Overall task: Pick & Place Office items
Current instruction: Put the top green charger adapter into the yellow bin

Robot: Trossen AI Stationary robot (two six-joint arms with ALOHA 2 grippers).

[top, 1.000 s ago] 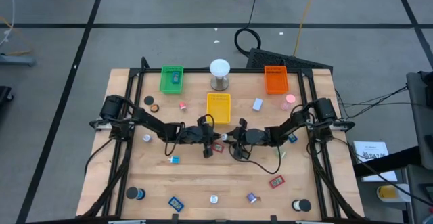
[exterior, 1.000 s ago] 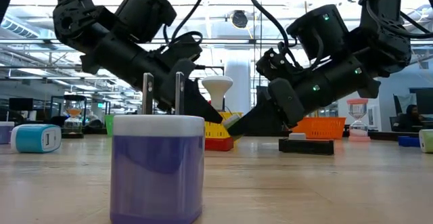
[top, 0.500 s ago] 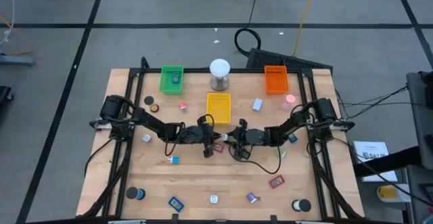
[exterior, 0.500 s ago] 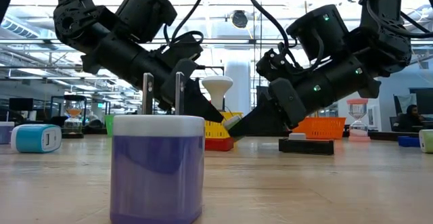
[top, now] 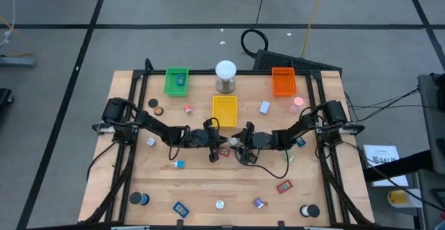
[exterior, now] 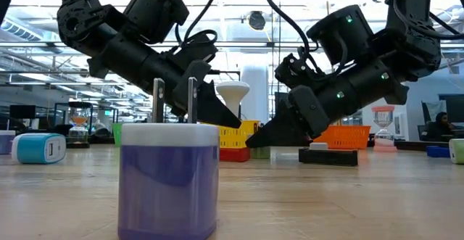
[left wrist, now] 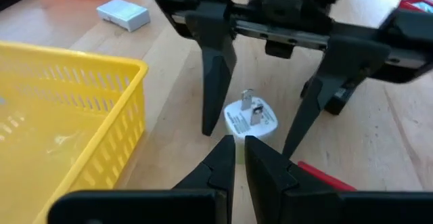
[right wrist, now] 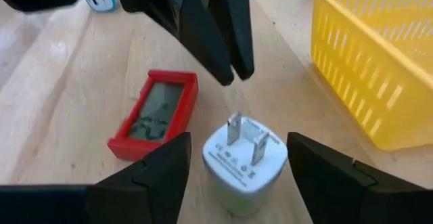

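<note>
The wooden table (top: 208, 188) sits on a grey floor, and the level view looks past it into a bright room with glass walls. Along the table's far side stand a green tray (top: 176, 80), a white-domed metal cylinder (top: 225, 76) and an orange tray (top: 283, 81), with a yellow tray (top: 224, 110) just in front of the cylinder.

My two arms meet near the table's middle, just in front of the yellow tray. My right claw (right wrist: 233, 160) is spread wide, one finger on each side of a white plug adapter (right wrist: 243, 163) that stands on the wood with its two metal prongs up. The fingers flank it with gaps on both sides, so I am not gripping it. A red calculator (right wrist: 155, 114) lies flat just beside the adapter.

My left claw (left wrist: 240, 158) faces the right one from the other side of the adapter. Its fingers are pressed almost together, nothing between them, tips pointing at the adapter and just short of it.

The other office items are scattered well apart: a blue-and-white charger (top: 179, 165) to my left, another red piece (top: 284, 186) toward the near right, black rolls (top: 141, 199) at both near corners, and a purple adapter (exterior: 168, 178) near the front edge, looming large in the level view. A small blue piece (top: 180, 80) lies in the green tray.
</note>
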